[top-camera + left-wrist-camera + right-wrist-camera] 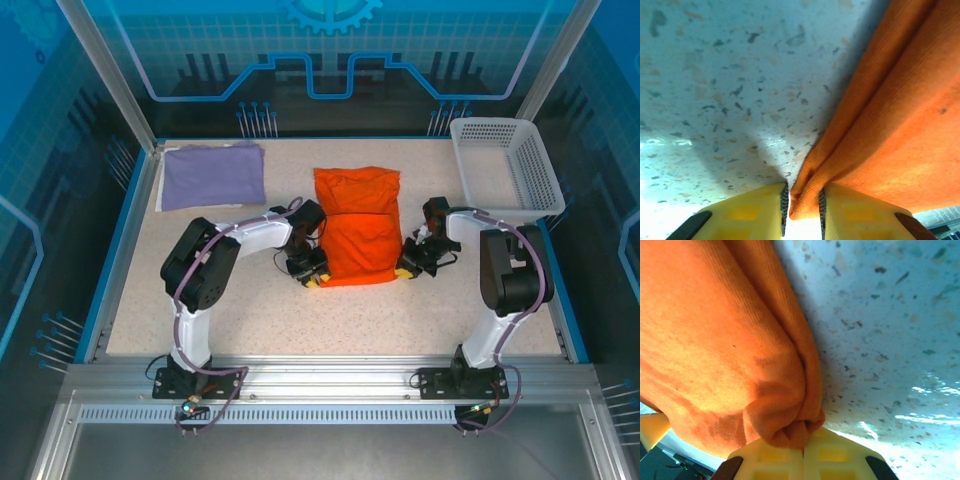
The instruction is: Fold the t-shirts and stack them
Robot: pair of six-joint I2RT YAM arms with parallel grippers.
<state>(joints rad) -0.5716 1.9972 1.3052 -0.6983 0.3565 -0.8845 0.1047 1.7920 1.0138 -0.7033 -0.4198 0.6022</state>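
Orange t-shirt folded | left gripper closing around its near-left corner — right gripper clamps the near-right | right pinched edge hidden between yellow fingers

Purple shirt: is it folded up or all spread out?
Folded. The purple shirt lies as a neat rectangle in the table's far left corner, with no sleeves sticking out.

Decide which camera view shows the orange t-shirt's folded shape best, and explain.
The top external view: the whole orange t-shirt lies folded on the table, with the left gripper and right gripper at its near corners. Each wrist view gives a close-up of the cloth at the fingers.
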